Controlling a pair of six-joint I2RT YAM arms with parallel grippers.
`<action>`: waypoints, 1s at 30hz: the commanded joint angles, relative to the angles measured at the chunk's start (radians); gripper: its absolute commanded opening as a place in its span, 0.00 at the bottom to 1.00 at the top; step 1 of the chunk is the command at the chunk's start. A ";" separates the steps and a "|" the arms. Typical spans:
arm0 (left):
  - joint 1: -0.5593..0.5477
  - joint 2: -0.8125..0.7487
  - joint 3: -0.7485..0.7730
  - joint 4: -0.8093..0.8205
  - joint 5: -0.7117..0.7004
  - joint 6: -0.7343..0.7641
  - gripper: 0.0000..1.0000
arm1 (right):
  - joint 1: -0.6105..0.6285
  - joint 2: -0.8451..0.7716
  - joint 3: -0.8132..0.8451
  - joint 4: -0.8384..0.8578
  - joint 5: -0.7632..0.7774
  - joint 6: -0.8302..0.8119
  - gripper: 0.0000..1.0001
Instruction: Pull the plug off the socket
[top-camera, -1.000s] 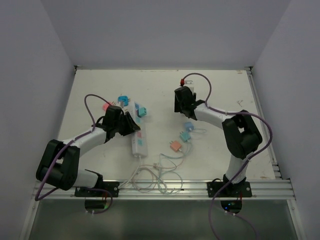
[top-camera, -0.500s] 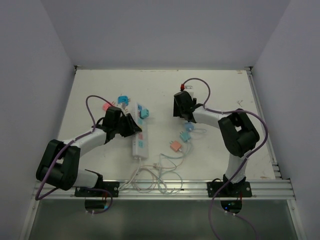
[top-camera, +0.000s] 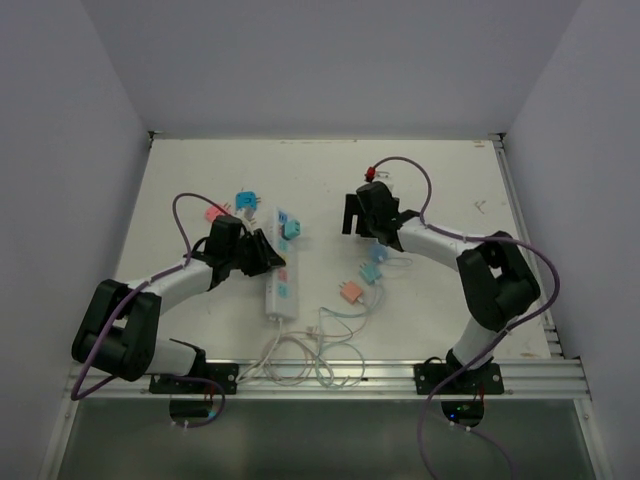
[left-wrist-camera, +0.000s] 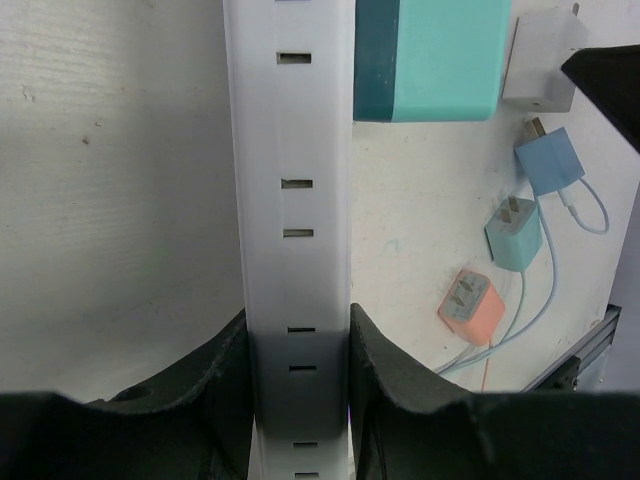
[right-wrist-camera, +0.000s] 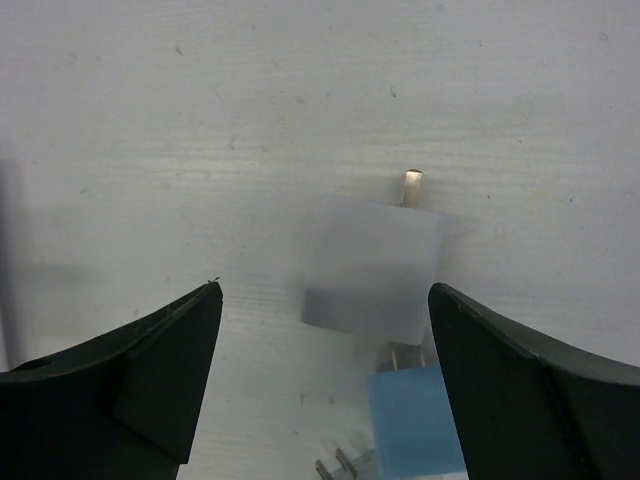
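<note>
The long white socket strip (top-camera: 279, 285) lies at left centre with a teal plug (top-camera: 292, 229) standing in its far end. In the left wrist view the strip (left-wrist-camera: 295, 190) runs up the middle and the teal plug (left-wrist-camera: 430, 55) sits at its upper right. My left gripper (top-camera: 262, 256) is shut on the strip, one finger pressed on each long side (left-wrist-camera: 297, 365). My right gripper (top-camera: 362, 224) is open and empty, right of the strip. In the right wrist view it (right-wrist-camera: 325, 290) hovers over a loose white adapter (right-wrist-camera: 375, 265).
Loose adapters lie on the table: blue (top-camera: 377, 252), teal (top-camera: 368, 272) and orange (top-camera: 348, 292) with thin cables right of the strip, blue (top-camera: 246, 200) and pink (top-camera: 213, 212) to its far left. Coiled white cords (top-camera: 305, 355) lie at the near edge.
My right gripper has moved slightly nearer, over the loose adapters. More of the strip's far end shows beside my left gripper, which keeps its hold.
</note>
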 joint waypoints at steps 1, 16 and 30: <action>0.005 -0.011 -0.031 -0.022 0.026 0.040 0.00 | 0.002 -0.119 0.023 0.003 -0.095 0.019 0.88; 0.005 -0.009 -0.036 -0.020 0.045 0.040 0.00 | 0.035 0.003 0.095 0.272 -0.587 0.328 0.84; 0.005 0.002 -0.029 -0.020 0.046 0.042 0.00 | 0.103 0.224 0.182 0.364 -0.660 0.438 0.70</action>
